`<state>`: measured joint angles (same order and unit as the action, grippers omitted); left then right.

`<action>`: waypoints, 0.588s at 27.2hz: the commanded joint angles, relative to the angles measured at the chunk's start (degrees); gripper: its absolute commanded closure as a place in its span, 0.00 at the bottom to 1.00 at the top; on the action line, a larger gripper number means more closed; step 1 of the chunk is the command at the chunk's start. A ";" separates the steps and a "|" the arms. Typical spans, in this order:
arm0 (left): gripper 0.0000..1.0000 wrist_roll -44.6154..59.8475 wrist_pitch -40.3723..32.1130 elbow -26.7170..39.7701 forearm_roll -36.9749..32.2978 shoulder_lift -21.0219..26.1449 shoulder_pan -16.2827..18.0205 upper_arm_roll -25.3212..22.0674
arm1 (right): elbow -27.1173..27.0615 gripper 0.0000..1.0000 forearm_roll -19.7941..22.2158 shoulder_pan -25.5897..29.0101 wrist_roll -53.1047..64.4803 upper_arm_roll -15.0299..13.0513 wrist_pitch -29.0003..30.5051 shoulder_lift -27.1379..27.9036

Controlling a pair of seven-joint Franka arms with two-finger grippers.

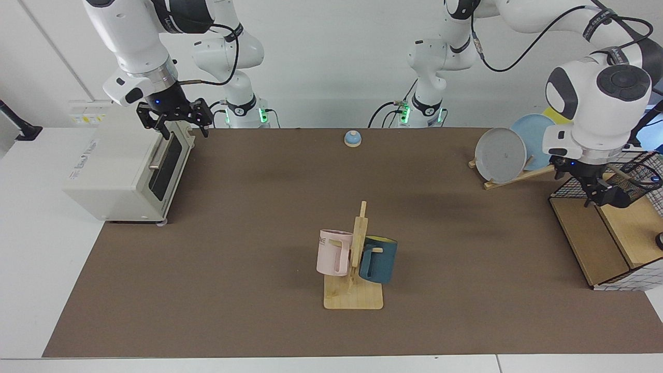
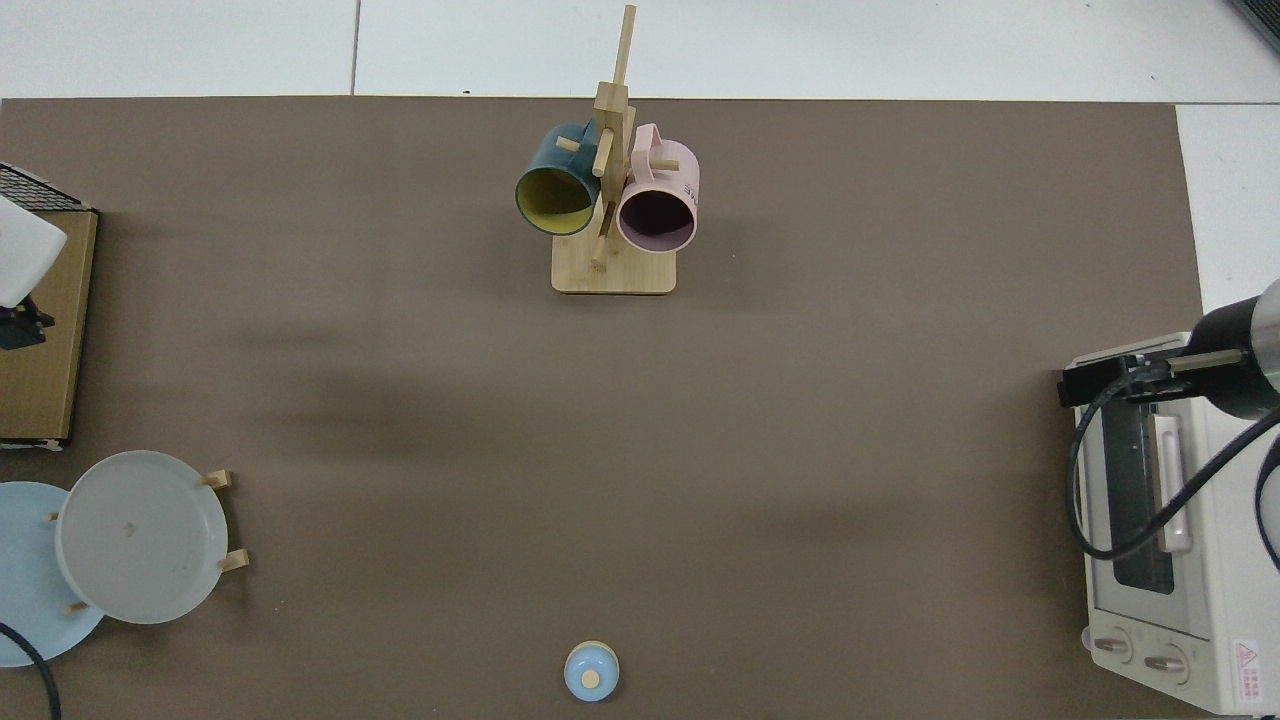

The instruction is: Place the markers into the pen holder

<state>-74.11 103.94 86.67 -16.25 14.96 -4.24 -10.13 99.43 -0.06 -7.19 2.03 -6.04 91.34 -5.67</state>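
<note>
- Facing view, far right: the left gripper hangs at the wire shelf's near edge, just beside the pen holder; I cannot tell how its fingers stand.
- A blue marker tip shows at the holder's mouth.
- Upper left: the right gripper waits with fingers apart over the toaster oven's top front edge.
- Brown mat lies open around the mug rack.
</note>
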 commanded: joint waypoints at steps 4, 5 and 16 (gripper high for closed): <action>0.00 18.62 3.55 9.91 7.90 -5.20 -1.65 2.74 | -0.38 0.00 0.23 0.51 1.48 0.15 -1.25 -0.40; 0.00 21.17 3.21 9.92 7.99 -5.20 -1.91 3.45 | -0.38 0.00 0.23 0.59 1.48 0.15 -1.25 -0.40; 0.00 47.37 -0.93 9.48 13.26 -5.55 -2.09 6.35 | -0.38 0.00 0.23 0.51 1.48 0.15 -1.25 -0.40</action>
<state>-34.60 104.21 94.27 -4.82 11.45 -6.25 -3.76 99.43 -0.06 -7.19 2.03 -6.04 91.34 -5.67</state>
